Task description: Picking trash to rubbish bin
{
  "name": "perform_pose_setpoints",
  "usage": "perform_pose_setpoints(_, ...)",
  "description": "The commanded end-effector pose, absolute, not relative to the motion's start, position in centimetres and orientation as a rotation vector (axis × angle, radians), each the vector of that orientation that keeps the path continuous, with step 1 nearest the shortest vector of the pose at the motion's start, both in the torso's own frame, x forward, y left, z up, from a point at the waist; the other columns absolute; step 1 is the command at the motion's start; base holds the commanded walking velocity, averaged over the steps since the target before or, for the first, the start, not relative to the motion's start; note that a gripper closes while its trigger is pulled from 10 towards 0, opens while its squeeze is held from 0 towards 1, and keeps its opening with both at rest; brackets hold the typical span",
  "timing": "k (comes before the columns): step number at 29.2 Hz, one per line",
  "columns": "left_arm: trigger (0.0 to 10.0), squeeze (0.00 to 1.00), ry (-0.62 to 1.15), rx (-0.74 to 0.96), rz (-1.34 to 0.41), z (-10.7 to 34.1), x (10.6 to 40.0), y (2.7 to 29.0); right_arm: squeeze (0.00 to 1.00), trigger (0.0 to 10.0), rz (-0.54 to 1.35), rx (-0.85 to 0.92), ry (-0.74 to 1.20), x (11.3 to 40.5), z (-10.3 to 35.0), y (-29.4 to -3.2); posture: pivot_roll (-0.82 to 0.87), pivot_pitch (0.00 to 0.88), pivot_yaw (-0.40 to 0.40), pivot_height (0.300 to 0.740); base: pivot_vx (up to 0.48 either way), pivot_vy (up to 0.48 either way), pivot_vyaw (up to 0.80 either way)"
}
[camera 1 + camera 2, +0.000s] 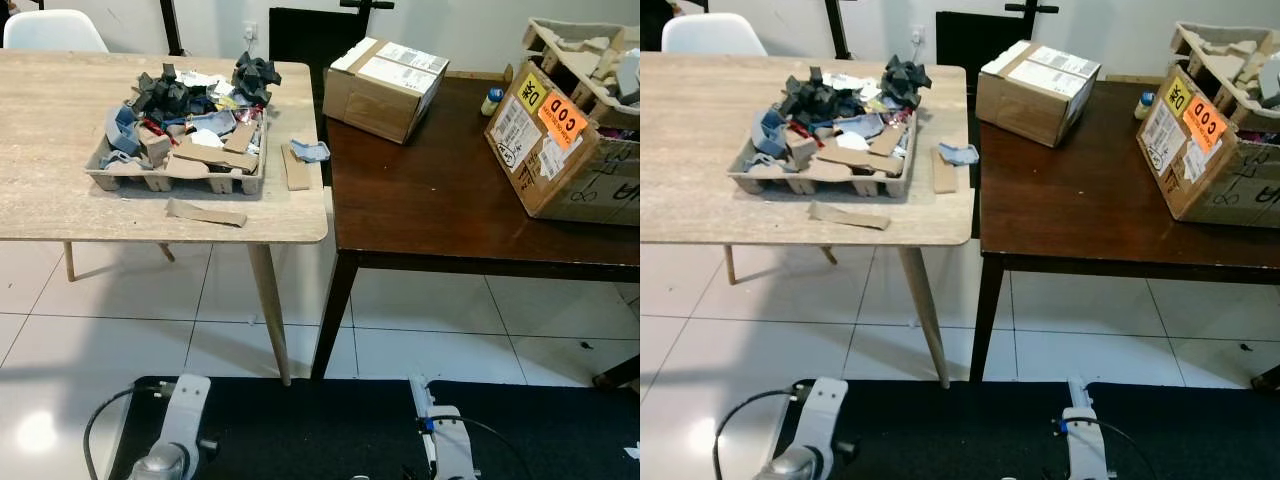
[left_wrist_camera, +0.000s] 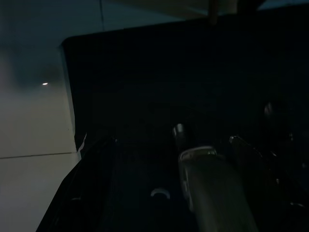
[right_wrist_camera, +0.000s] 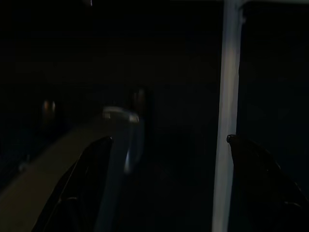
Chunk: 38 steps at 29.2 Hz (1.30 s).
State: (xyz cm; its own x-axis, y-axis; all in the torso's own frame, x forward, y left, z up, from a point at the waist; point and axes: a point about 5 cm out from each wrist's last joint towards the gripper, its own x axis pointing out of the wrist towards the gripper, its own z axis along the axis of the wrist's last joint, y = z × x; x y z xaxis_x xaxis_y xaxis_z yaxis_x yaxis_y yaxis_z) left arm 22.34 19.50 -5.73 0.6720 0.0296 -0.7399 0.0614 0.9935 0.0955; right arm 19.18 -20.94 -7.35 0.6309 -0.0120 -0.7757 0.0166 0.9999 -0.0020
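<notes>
On light table [image 1: 60,150], tray [image 1: 180,170] of trash (cardboard scraps [image 1: 205,212] beside)

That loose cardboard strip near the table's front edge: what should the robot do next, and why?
Probably step closer to the light table. Both arms hang low over the dark mat, and the cardboard strip lies well ahead, out of reach.

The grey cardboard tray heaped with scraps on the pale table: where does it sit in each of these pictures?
Left eye view: cardboard tray is upper left, on the pale wooden table, near its right end.
Right eye view: the same tray, again upper left, with a loose cardboard strip in front of it.
Left wrist view: too dark to make it out.
Right wrist view: too dark as well.
Shared landmark: the small brown box on the dark table.
</notes>
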Motion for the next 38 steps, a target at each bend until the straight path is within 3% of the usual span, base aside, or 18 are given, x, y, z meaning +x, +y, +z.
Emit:
perform_pose_setpoints(1,10.0,0.00,0.876,0.089,-0.005,-6.3,21.5,19.4,0.00,10.0,-0.058,0.038,0.871,19.0,-7.4,-21.2,0.03,0.138,-0.043,0.740,0.000,0.000,0.00)
perform_pose_setpoints(33,10.0,0.00,0.866,0.084,-0.010,-6.2,21.8,19.3,0.00,10.0,-0.080,0.058,0.874,18.4,-7.8,-20.4,0.03,0.183,-0.044,0.740,0.000,0.000,0.00)
perform_pose_setpoints(38,10.0,0.00,0.862,0.086,-0.016,-6.2,21.9,19.2,0.00,10.0,-0.082,0.056,0.878,18.2,-7.9,-20.5,0.03,0.184,-0.041,0.740,-0.262,0.000,0.00)
